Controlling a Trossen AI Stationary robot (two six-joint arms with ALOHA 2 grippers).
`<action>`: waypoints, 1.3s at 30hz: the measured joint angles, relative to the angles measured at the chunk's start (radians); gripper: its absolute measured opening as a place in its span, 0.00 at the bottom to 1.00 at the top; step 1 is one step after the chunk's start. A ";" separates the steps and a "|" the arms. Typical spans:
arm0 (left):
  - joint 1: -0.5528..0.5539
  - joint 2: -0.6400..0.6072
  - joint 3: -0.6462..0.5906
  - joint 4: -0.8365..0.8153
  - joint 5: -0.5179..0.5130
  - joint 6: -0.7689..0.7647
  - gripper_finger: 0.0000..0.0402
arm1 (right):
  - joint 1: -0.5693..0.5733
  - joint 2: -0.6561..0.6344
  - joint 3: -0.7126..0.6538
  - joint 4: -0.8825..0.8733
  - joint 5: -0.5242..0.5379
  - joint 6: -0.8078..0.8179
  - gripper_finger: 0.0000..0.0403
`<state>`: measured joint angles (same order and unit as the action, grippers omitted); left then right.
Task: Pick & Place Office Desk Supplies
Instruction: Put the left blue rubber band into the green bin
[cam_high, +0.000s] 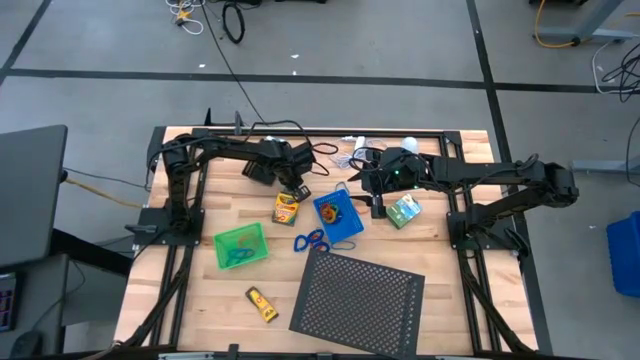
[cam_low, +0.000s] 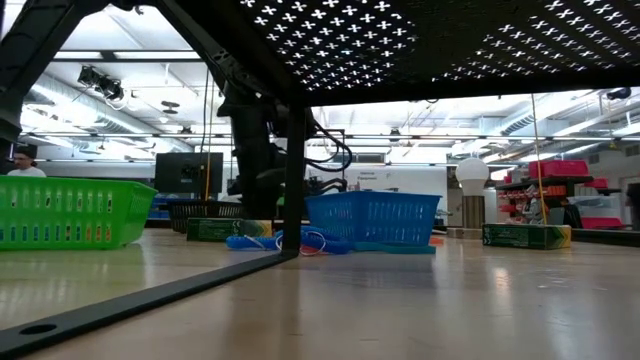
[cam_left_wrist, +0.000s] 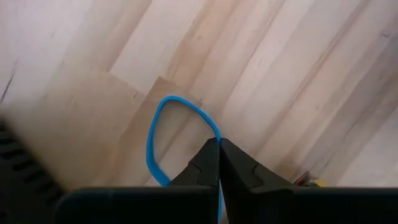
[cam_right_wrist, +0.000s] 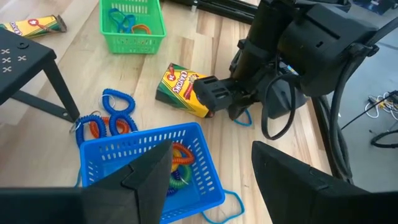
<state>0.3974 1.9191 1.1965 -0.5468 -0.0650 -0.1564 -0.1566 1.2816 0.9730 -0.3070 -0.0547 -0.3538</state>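
My left gripper (cam_left_wrist: 219, 144) is shut on a thin blue loop (cam_left_wrist: 155, 134) over bare wood, just beside the far end of the yellow-green crayon box (cam_high: 286, 207). In the right wrist view the same gripper (cam_right_wrist: 219, 107) shows with the blue loop (cam_right_wrist: 244, 119) under it. My right gripper (cam_right_wrist: 211, 168) is open and holds nothing; it hovers at the blue tray (cam_high: 338, 218), which holds coloured coiled loops (cam_right_wrist: 180, 155). Blue and orange coiled loops (cam_right_wrist: 109, 118) lie on the table beside that tray. The green tray (cam_high: 240, 246) holds more loops. My left gripper pinches the blue loop between its two fingertips, on one side of the band (cam_left_wrist: 215, 132), coming from above and pointing down. The rest of the loop curves out beyond the fingertips over the wood; whether it rests on the table I cannot tell.
A green-white box (cam_high: 405, 211) lies right of the blue tray. The large black perforated sheet (cam_high: 355, 293) stands on legs near the front edge, with a yellow tube (cam_high: 262, 304) to its left. A white bulb (cam_low: 470, 175) and cables sit at the far edge.
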 joint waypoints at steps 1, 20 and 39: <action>-0.007 0.001 0.005 -0.004 -0.011 0.005 0.01 | 0.000 0.000 0.000 0.000 0.000 0.000 0.57; -0.188 -0.159 0.068 -0.033 -0.244 0.135 0.00 | 0.000 0.000 0.000 -0.005 0.000 0.001 0.57; -0.419 -0.631 -0.329 0.581 -0.085 0.420 0.00 | 0.000 0.000 0.000 0.027 0.000 0.008 0.57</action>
<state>-0.0219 1.2876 0.8672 0.0337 -0.1495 0.2641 -0.1566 1.2812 0.9730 -0.2797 -0.0547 -0.3454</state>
